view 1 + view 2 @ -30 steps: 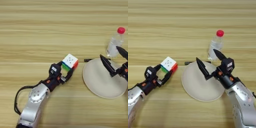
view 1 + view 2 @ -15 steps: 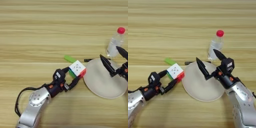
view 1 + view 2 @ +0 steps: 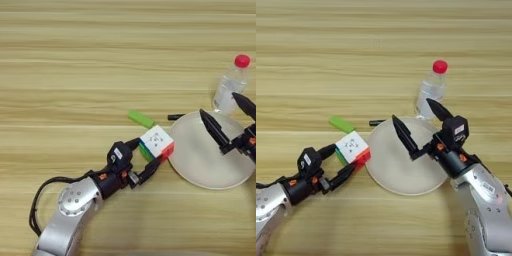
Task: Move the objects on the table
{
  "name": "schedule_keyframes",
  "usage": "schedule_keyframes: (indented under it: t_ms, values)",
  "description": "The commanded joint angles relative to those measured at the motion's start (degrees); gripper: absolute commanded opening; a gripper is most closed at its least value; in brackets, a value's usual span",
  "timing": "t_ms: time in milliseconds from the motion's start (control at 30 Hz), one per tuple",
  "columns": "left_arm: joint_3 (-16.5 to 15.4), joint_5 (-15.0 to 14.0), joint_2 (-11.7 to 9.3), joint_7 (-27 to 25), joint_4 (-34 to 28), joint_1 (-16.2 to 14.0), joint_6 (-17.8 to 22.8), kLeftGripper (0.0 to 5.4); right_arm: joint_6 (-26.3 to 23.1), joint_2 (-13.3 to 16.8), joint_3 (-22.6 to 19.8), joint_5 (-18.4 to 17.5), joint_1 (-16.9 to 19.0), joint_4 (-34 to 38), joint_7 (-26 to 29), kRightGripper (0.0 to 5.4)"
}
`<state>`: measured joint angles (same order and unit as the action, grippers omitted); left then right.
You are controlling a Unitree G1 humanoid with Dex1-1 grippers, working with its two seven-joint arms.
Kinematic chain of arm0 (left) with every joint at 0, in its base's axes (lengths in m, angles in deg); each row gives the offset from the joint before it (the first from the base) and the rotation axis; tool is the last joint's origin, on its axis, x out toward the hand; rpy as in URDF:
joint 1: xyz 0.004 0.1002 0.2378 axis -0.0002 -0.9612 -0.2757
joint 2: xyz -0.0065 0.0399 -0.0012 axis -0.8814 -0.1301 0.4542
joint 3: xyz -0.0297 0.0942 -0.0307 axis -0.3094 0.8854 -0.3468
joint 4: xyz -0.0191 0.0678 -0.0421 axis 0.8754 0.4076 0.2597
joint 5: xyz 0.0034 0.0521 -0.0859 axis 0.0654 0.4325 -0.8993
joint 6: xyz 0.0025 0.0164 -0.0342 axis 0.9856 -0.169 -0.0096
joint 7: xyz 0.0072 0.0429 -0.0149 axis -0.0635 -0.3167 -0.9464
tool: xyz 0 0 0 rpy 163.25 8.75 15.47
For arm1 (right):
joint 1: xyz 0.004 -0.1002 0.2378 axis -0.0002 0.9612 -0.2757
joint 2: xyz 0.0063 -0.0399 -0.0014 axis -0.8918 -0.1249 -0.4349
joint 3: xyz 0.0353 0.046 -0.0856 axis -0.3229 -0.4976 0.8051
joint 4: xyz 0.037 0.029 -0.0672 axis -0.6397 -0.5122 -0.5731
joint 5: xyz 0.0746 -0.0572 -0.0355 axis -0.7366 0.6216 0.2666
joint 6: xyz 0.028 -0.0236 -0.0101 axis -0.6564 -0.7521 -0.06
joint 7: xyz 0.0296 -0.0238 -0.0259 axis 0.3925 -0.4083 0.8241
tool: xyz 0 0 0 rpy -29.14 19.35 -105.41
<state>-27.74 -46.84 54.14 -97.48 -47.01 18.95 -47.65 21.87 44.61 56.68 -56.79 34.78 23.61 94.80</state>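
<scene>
Left gripper (image 3: 144, 161) fingers grip the puzzle cube (image 3: 156, 142) beside the plate (image 3: 381, 162); right gripper (image 3: 418, 125) fingers are spread open over it

One bottle (image 3: 431, 92), one cube (image 3: 353, 148), one green block (image 3: 342, 123), one plate (image 3: 401, 172), one marker (image 3: 376, 122).

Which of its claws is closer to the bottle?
Right. The right gripper hangs open over the plate, one finger by the bottle; the left gripper holds the cube beside the plate.

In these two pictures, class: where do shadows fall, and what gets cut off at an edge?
Left eye view: a soft shadow under the puzzle cube held by the left gripper; the right gripper is cut off at the right edge. Right eye view: the right gripper is whole, open over the plate; the bottle shows faint highlights.
</scene>
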Motion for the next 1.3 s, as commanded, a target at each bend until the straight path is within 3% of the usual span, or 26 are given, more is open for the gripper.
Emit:
schedule_keyframes:
  t_ms: [33, 800, 967, 1300]
  values:
    - [0.5, 0.6, -0.4, 0.0, 0.1, 0.1, 0.6, 3.27, 0.3, 0.4, 0.0, 0.0, 0.0, -0.5, 0.4, 5.40]
    - [-0.5, -2.1, -0.1, -0.9, -3.9, -1.5, -0.8, 3.27, 0.7, 0.2, 0.0, 0.3, -0.1, -1.8, 0.9, 5.40]
    - [-0.3, -2.7, -1.2, -1.7, -5.1, -2.8, -0.8, 3.27, 0.7, 0.2, -0.1, 0.3, 0.0, -1.7, 0.9, 5.40]
    - [1.0, -3.7, -5.5, -6.8, -8.1, -4.6, -0.4, 3.27, 0.7, 0.2, -0.1, 0.3, -0.2, -1.8, 0.9, 5.40]
